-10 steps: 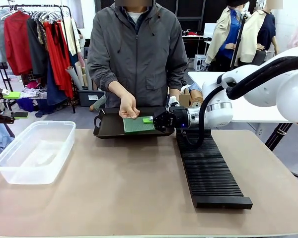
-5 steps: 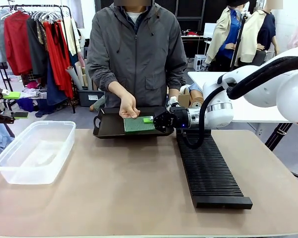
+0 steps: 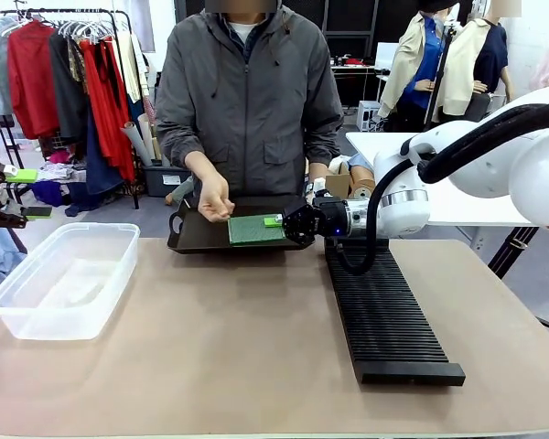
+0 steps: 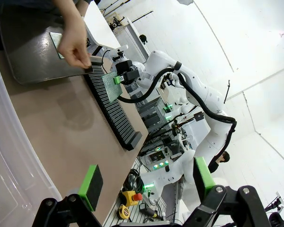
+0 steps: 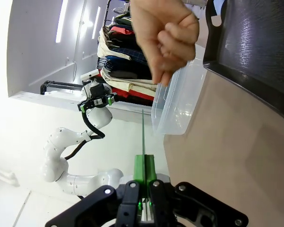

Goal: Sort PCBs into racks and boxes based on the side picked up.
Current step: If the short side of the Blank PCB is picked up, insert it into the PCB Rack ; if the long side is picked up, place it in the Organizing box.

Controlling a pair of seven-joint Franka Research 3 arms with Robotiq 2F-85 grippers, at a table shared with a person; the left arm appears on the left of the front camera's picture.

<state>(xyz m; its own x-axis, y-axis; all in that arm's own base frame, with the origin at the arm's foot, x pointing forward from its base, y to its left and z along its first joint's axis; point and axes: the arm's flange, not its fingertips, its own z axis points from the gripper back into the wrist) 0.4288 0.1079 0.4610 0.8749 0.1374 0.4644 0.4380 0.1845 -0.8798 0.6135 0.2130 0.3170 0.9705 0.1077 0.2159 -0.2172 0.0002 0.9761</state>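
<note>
My right jaws are clamped on 1 edge of a PCB (image 3: 254, 230), holding it over the black tray (image 3: 194, 241) at the far side of the table (image 3: 256, 357). The left wrist view shows the board's paler, dotted-grid face; seen edge-on between my own pads it is a thin green line. The person's hand (image 3: 215, 197), loosely fisted, hovers just beside it. The ribbed black rack (image 3: 384, 315) lies under my right wrist, and the clear box (image 3: 64, 279) sits well apart on the left. My left jaws stand wide near the box, holding nothing.

Green PCB (image 3: 254, 230) was pinched by one edge in the right gripper (image 3: 279, 222), about level. Black slotted rack (image 3: 384, 311) sat just beside it, clear tub (image 3: 64, 279) well apart.
</note>
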